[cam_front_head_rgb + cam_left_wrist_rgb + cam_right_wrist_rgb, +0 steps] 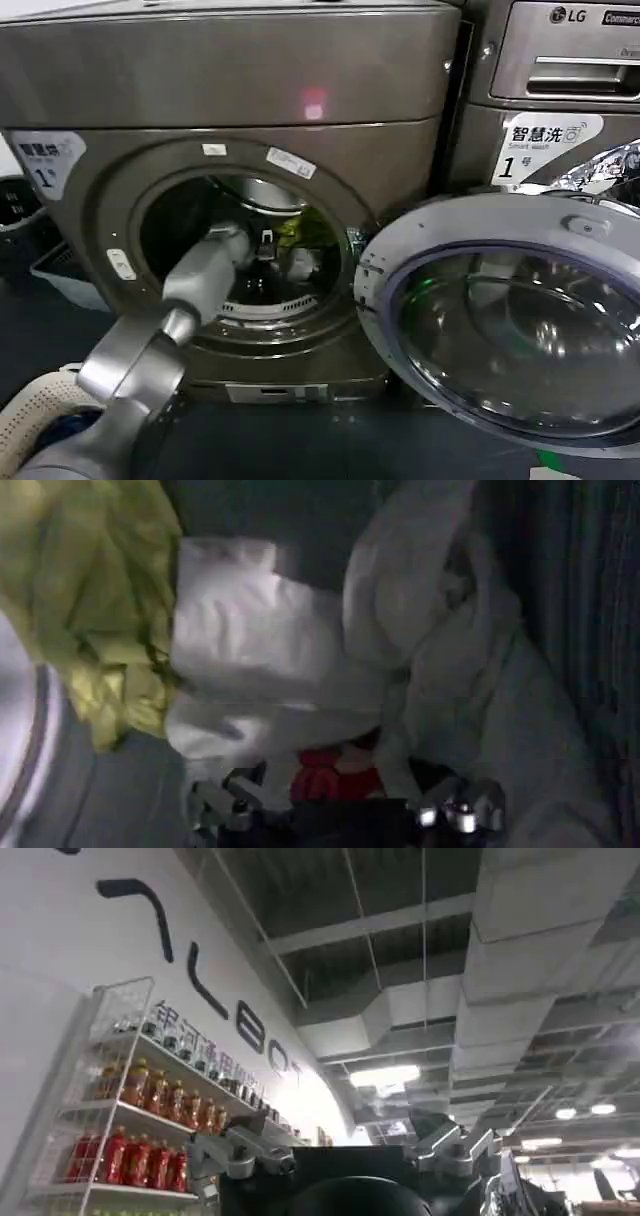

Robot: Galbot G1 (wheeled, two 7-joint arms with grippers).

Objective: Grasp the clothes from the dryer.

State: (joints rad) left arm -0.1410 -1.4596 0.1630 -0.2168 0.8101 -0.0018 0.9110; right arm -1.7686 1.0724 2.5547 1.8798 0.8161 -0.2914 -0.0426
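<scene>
Lying inside the dryer [230, 90], behind its round opening, are the white cloth [270, 640] and the lime-green garment [90, 600], side by side and touching. Its glass door [520, 330] hangs swung wide open, beside an LG machine [560, 60]. The left gripper [345, 805] reaches into the drum, fingers [215, 800] spread apart just short of the white cloth, grasping nothing. The right gripper [340, 1153] points up at a ceiling [420, 938] near a shelf of bottles [130, 1118], fingers spread, holding nothing.

The bronze-grey dryer [230, 110] stands with its glass door [510, 320] swung wide open. Inside the drum, a crumpled white-grey cloth [290, 650] lies just beside, perhaps touching, a lime-green garment [90, 610].
</scene>
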